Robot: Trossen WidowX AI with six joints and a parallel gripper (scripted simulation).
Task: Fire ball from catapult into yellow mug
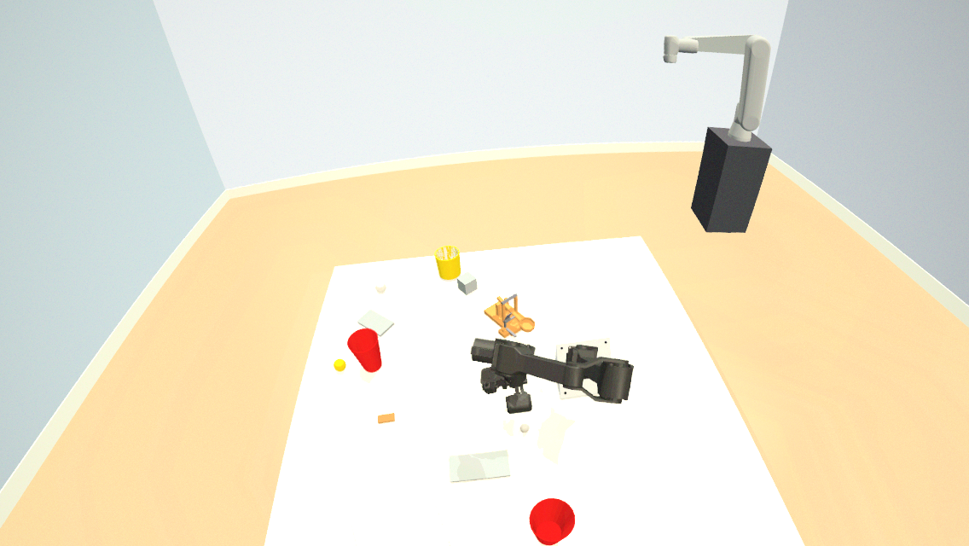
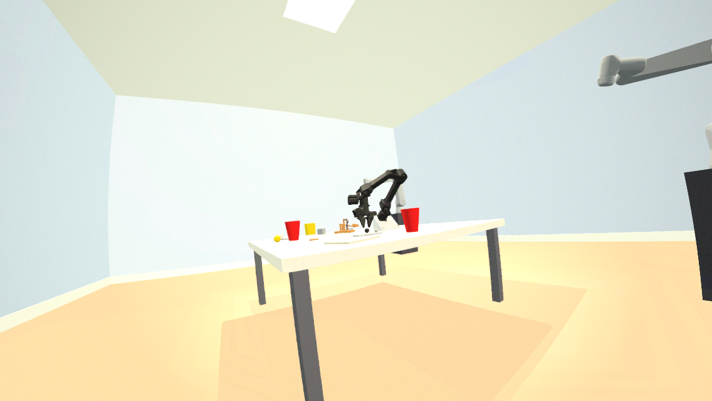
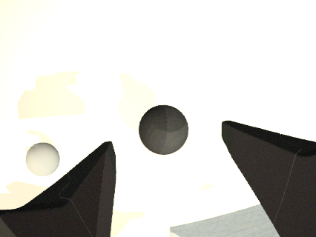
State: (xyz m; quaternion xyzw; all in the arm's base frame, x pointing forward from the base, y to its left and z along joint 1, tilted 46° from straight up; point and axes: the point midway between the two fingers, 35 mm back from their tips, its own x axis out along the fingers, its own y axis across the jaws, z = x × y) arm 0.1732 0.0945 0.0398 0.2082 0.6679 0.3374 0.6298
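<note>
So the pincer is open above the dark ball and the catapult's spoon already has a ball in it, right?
Not quite. The pincer is open above the dark ball, as the wrist view shows, but the spoon of the catapult is empty in the top view. No ball has been loaded yet.

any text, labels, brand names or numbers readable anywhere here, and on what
None can be read.
The red cups, yellow mug, catapult, dark ball and arm carry no lettering.
The flat sheets on the table show only pale blotches, no legible writing.
</note>
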